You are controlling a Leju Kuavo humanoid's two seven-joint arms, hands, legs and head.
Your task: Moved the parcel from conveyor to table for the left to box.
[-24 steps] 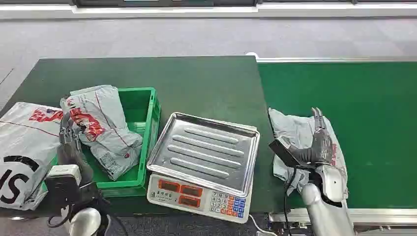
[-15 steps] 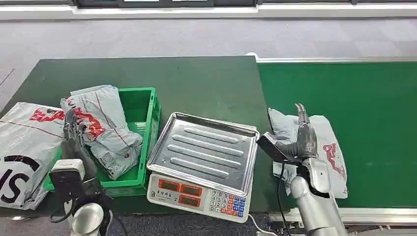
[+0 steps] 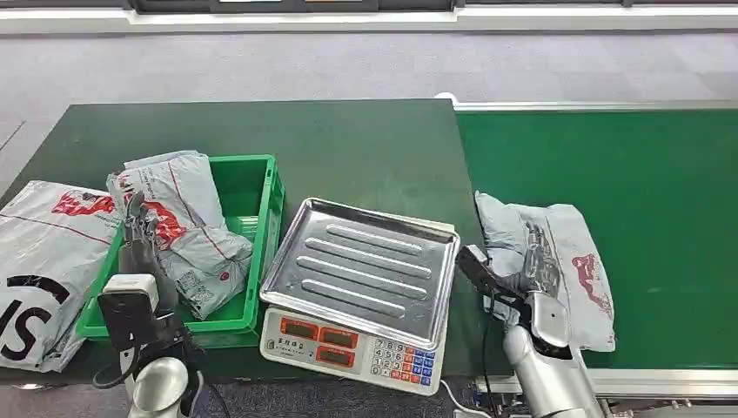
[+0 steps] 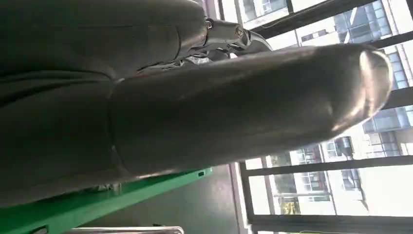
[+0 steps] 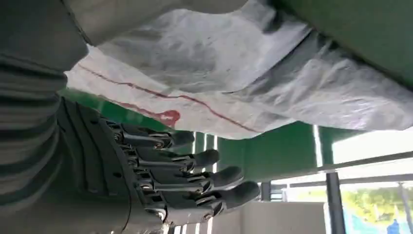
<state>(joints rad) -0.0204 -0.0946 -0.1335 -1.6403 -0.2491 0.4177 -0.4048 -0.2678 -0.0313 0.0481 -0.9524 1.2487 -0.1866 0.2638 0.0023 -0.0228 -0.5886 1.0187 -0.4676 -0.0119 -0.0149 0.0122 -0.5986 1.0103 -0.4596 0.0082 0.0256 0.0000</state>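
1. A large grey bag [image 3: 43, 252] with red and black print lies at the far left of the dark green surface [image 3: 348, 148], touching the green crate [image 3: 257, 218].
2. A grey parcel [image 3: 187, 231] lies tilted in the crate; the left hand [image 3: 139, 239] hovers open above it.
3. A scale [image 3: 357, 296] with a steel tray sits between the crate and the conveyor [image 3: 627, 174].
4. A grey parcel with red print [image 3: 574, 261] lies on the conveyor's near edge; the right hand [image 3: 540, 261] lies over it; its fingers [image 5: 195, 175] are straight and close together, clamping nothing.
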